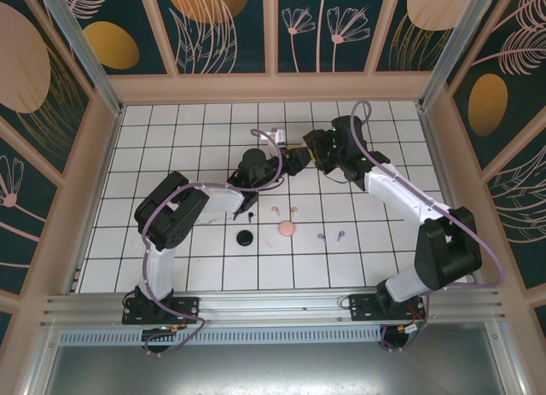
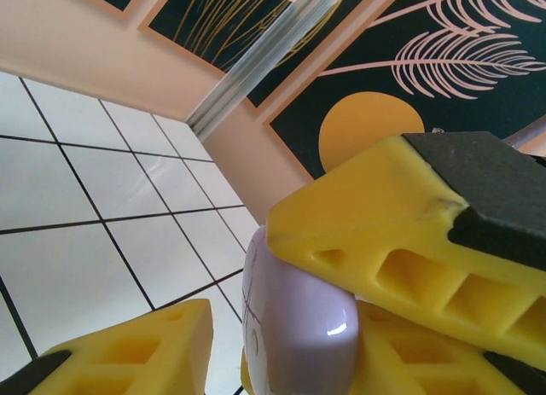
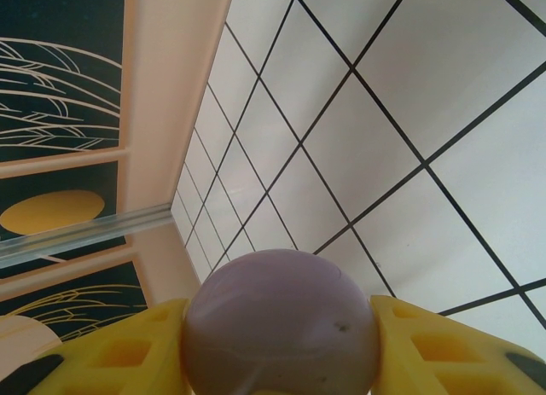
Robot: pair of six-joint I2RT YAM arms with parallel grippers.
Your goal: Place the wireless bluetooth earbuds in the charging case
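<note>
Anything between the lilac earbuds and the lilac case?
The lilac earbuds lie unobstructed on the table. The lilac case, held aloft by the right gripper with the left gripper straddling it, looks closed.

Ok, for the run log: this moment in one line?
right gripper: shut on rounded lilac case | left gripper: open beside it | stemmed earbuds: on tiles

A white-tiled table (image 1: 171,241) was seen from above. A pink disc (image 1: 287,229) was found near its middle, flanked by pink earbuds (image 1: 275,211) at 11 and 1 o'clock, a black disc (image 1: 246,237) at 9 o'clock and lilac earbuds (image 1: 322,237) at 3 o'clock. Black earbuds (image 1: 250,215) were seen at 12 o'clock of the black disc.
</note>
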